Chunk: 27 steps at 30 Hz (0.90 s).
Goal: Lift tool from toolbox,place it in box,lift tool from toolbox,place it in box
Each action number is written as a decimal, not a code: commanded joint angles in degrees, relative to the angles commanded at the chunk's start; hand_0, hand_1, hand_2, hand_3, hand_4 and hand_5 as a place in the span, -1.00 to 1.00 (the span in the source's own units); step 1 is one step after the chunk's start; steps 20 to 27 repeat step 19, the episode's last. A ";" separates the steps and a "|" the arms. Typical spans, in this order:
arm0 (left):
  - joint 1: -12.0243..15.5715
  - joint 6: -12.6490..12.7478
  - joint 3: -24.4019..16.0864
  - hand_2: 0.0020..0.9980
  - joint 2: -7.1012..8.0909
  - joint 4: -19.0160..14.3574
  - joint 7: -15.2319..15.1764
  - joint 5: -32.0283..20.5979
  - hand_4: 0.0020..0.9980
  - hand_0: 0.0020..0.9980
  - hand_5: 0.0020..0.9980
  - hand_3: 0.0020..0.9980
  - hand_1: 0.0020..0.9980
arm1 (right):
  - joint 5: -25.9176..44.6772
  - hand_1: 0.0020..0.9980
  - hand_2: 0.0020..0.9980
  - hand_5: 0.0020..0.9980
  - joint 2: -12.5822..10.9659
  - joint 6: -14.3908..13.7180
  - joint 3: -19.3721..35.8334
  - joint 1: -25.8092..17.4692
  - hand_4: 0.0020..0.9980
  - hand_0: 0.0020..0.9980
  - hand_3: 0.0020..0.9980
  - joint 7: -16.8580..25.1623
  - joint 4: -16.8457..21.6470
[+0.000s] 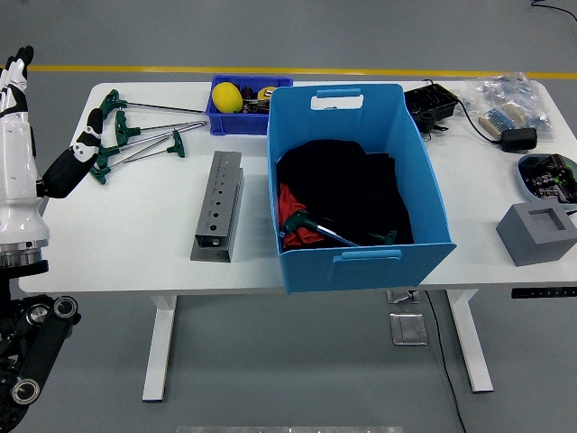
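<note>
Head view caught the green-handled T-wrenches lying loose at the worktop's far left corner, their thin shafts fanned out toward the small blue bin. That bin sat at the far edge with a yellow ball in it, touching the big blue box beside it. Inside the box, on black cloth, lay a green-handled tool next to something red. A grey metal block with a row of holes lay just left of the box. Over at the left edge, the left hand was raised near the wrench handles, thumb and black fingers loosely extended, gripping nothing. The white forearm rose upright along the frame's edge. Far right of the worktop held a grey square holder, a round dish, and a black charger with cable.
</note>
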 joint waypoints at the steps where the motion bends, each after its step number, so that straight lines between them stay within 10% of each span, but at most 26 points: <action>1: -0.08 0.00 0.00 1.00 -0.02 0.06 0.04 -0.01 0.52 1.00 0.44 1.00 1.00 | 0.23 0.20 0.37 0.15 -0.01 -0.03 -0.16 0.04 0.53 0.23 0.06 0.05 0.00; 7: -0.19 0.00 -0.41 1.00 -0.08 1.44 1.01 -1.39 0.55 1.00 0.46 1.00 1.00 | 1.05 0.20 0.38 0.16 -0.16 0.05 -0.93 0.33 0.53 0.23 0.06 0.23 0.02; 14: 0.49 -5.72 -2.40 1.00 -0.71 3.31 10.85 -7.60 0.66 0.93 0.70 0.91 0.99 | 1.29 0.20 0.38 0.17 -0.25 0.08 -1.18 0.58 0.53 0.23 0.06 0.16 0.14; 27: 0.48 -9.42 -3.51 1.00 -0.96 2.90 13.24 -9.49 0.66 0.93 0.70 0.91 0.99 | 2.06 0.20 0.38 0.17 -0.21 0.17 -1.47 0.54 0.53 0.23 0.06 0.13 0.20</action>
